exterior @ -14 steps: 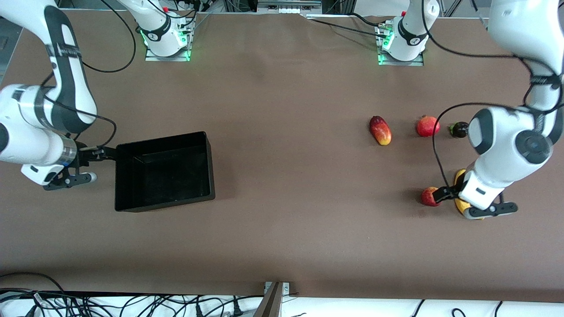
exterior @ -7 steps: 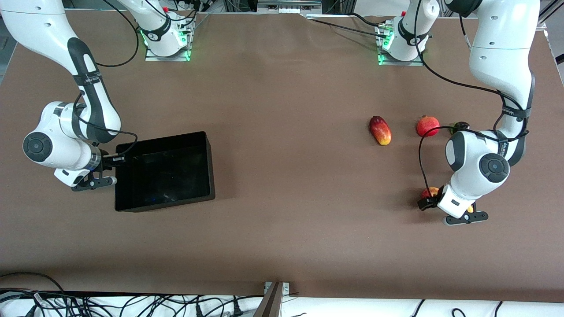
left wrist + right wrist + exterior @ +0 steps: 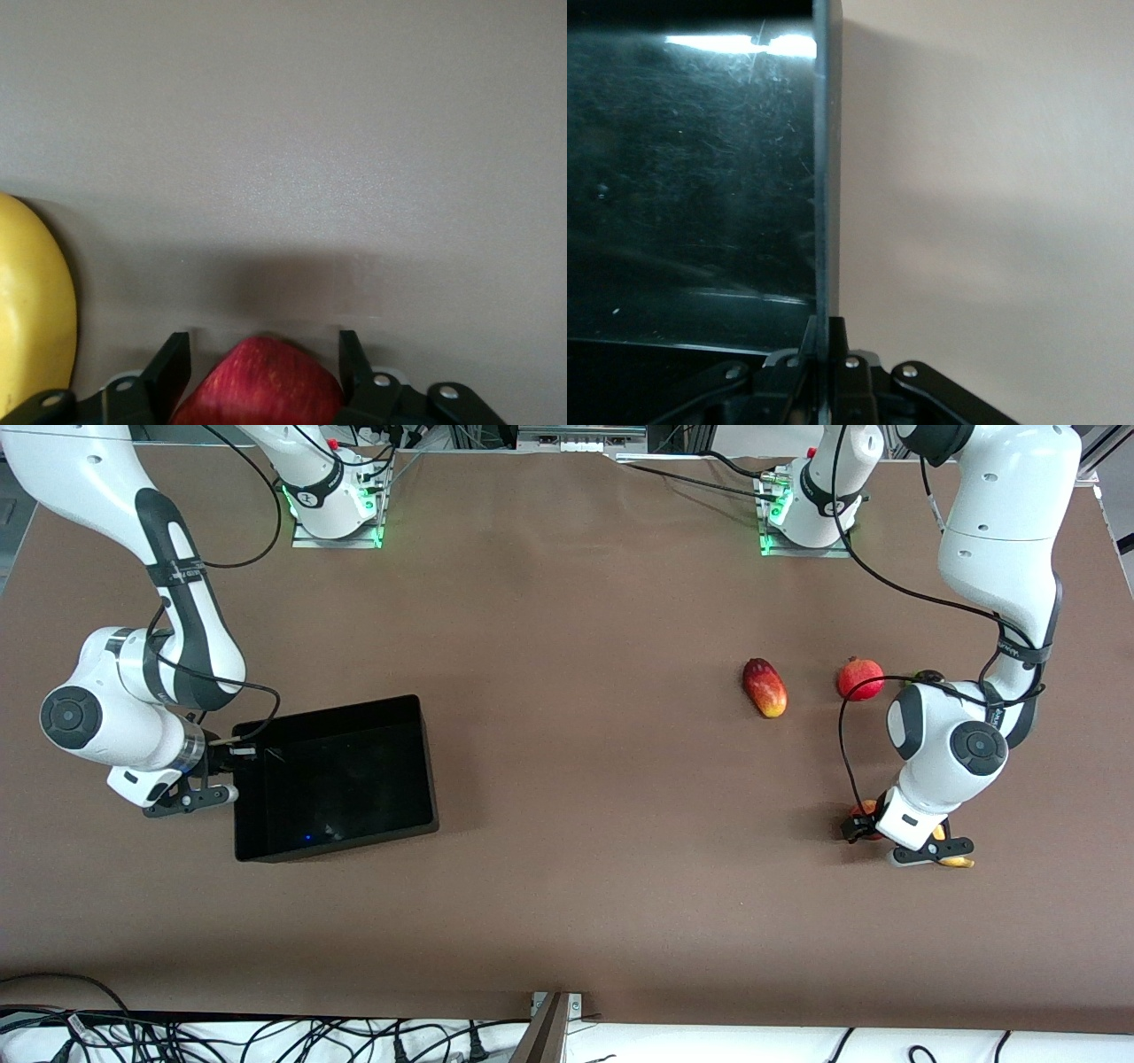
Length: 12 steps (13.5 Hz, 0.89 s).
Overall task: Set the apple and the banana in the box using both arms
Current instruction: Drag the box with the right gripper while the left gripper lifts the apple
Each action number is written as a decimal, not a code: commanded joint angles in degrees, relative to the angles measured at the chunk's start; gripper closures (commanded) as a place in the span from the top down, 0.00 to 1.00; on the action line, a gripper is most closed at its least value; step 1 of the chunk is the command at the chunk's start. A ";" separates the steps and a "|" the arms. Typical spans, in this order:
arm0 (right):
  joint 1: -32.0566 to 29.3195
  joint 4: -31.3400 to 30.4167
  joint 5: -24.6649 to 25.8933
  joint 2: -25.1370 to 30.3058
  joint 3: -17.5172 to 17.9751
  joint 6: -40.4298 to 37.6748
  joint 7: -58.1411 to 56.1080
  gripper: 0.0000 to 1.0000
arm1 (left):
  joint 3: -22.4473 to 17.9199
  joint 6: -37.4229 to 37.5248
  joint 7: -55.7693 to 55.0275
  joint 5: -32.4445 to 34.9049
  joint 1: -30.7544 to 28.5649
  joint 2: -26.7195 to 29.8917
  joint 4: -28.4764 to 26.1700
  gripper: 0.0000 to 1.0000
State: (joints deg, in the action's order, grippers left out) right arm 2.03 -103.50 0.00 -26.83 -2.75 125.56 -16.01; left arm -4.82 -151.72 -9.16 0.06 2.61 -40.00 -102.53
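The apple (image 3: 861, 811) lies on the table near the left arm's end, mostly hidden under my left gripper (image 3: 858, 829). In the left wrist view the red apple (image 3: 261, 387) sits between the open fingers (image 3: 175, 361), one on each side. The banana (image 3: 956, 861) lies beside it, mostly under the wrist, and shows as a yellow curve in the left wrist view (image 3: 31, 310). The black box (image 3: 330, 708) stands near the right arm's end. My right gripper (image 3: 232, 752) is shut on its end wall (image 3: 825, 177).
A red-yellow mango (image 3: 765, 687) and a round red fruit with a crown tip (image 3: 860, 678) lie farther from the front camera than the apple. A dark fruit (image 3: 927, 677) sits beside them, partly hidden by the left arm. Cables run along the table's front edge.
My left arm has come down and brought its gripper around the apple. My right arm has come down and shut its gripper on the box wall, and the box has shifted slightly toward the left arm's end.
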 commanded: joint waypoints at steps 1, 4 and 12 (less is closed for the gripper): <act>6.46 6.45 -4.38 0.91 0.81 -6.10 2.81 0.00 | -0.19 -0.59 0.81 -1.03 0.46 2.30 -2.41 0.00; 14.64 9.02 -4.74 0.29 0.81 -6.91 13.43 0.00 | -0.19 0.46 0.82 -0.94 0.64 4.13 -3.37 0.00; 32.23 13.06 -11.14 -6.82 0.90 -4.18 39.39 0.00 | 0.25 21.79 -17.60 -1.20 8.53 18.36 -2.06 0.00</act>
State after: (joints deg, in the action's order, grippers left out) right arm 32.82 -94.17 -7.03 -31.34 -1.22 121.46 21.71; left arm -4.16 -134.67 -20.29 0.05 7.56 -27.26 -103.16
